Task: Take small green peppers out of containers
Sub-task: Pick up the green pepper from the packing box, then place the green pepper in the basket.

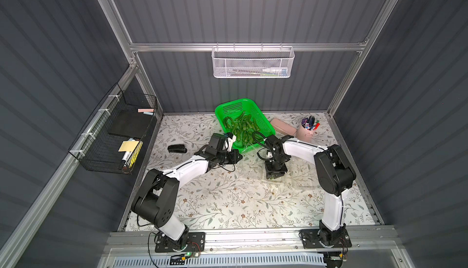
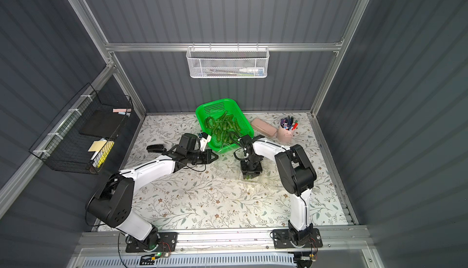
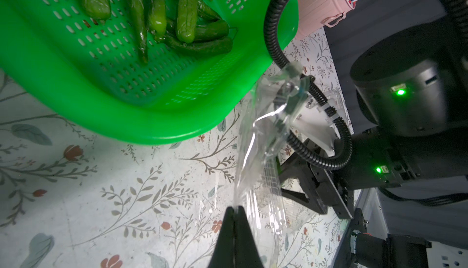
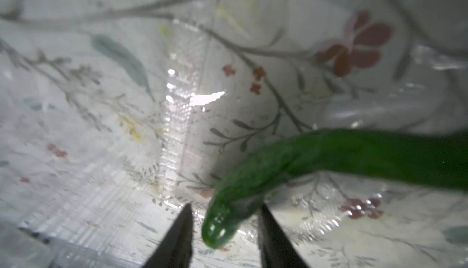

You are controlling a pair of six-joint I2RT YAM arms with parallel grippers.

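A clear container point(image 1: 296, 175) point(image 2: 268, 178) lies open on the floral table, right of centre. My left gripper point(image 1: 239, 156) point(image 3: 234, 209) is shut on a thin edge of the container's plastic point(image 3: 253, 152), which is held up. My right gripper point(image 1: 273, 177) point(image 4: 225, 211) points down into the container point(image 4: 177, 127). Its jaws stand apart on either side of the tip of one small green pepper point(image 4: 278, 168). One finger touches the pepper and the other stands just clear of it. Many more small green peppers point(image 1: 240, 127) point(image 3: 186, 13) lie in the green basket point(image 1: 266, 120) point(image 3: 152, 125).
A pink cup of pens point(image 1: 307, 130) and a pink case point(image 1: 282, 126) stand at the back right. A black stapler point(image 1: 177, 149) lies left of my left arm. A black wire rack point(image 1: 114, 132) hangs on the left wall, and a white mesh basket point(image 1: 253, 61) on the back wall.
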